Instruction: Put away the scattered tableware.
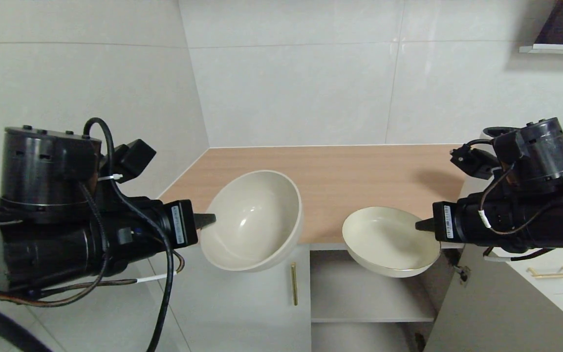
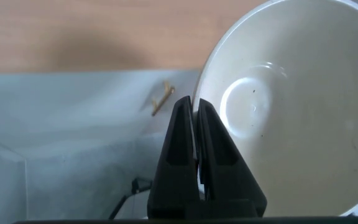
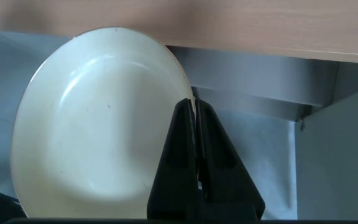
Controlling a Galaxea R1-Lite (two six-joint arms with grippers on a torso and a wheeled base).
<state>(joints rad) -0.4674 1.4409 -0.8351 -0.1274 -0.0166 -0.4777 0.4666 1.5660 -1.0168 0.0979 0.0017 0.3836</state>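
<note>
Nearest, at either side: two black arms, each ending in a pinch on crockery. Left gripper (image 1: 208,221) closed narrow over the rim of a deep, round, cream ceramic bowl (image 1: 254,220), fingers (image 2: 180,143) sandwiching the wall edge-on. Bowl hanging in the air just past the fingertips, tipped, hollow facing up and toward the head camera. Right gripper (image 1: 421,225) likewise pressed thin on the rim of a shallow, cream ceramic dish (image 1: 389,239). Dish carried just past its fingertips, tilted a little, hollow upward. Bowl and dish apart from each other, touching nothing but the fingers.

Handling, as a judgement: rigid, glazed, probably slick and breakable. Bowl likely the heavier, hanging all to one side of the pinch, so prone to swing or slip about the rim. Rim the only sensible hold for such narrow fingers; best gripped firmly, moved slowly, set down base first rather than dropped.

Below and beyond both grippers: pale cabinet front with a slim brass bar handle (image 1: 293,283) under the bowl, and an open compartment with a white shelf (image 1: 359,303) under the dish, seemingly the place for storage. Farther off, past the fingertips, a light wooden countertop (image 1: 335,171), then glossy white wall tiles (image 1: 291,88).
</note>
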